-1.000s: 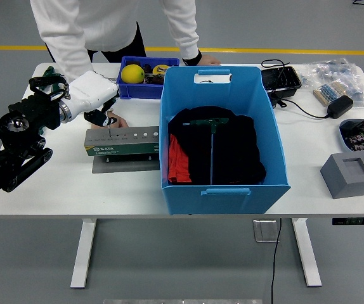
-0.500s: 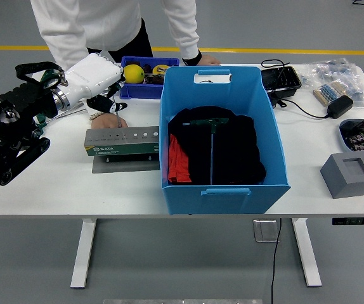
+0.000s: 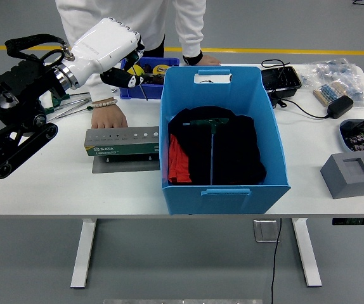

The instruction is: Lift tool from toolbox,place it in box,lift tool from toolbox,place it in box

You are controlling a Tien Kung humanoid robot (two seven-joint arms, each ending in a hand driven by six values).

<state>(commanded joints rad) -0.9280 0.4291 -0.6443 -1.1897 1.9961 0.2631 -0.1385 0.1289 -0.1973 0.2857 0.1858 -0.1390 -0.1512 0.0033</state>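
My left hand [image 3: 128, 78], under its white shell, is raised above the table's back left and is shut on a thin T-handle tool [image 3: 143, 90], whose shaft hangs down just left of the big blue box [image 3: 223, 190]. Below it, the grey tool rack [image 3: 122, 140] stands on its plate beside the box's left wall. A person's hand [image 3: 109, 117] with a bead bracelet rests flat on the table right behind the rack. Inside the box a green T-handle tool [image 3: 211, 130] lies on black cloth. The right arm is not in view.
A small blue bin [image 3: 163, 63] of oddments sits behind my hand. The person's other hand [image 3: 204, 59] rests behind the big box. To the right are a black tray [image 3: 280, 79], a power adapter [image 3: 338, 106], bagged parts [image 3: 334, 71] and a grey block [image 3: 350, 174]. Loose tools [image 3: 74, 104] lie at far left.
My left hand has risen from the rack and swung right toward the blue box, drawing the thin tool out with it. The person's hand has stayed by the rack.
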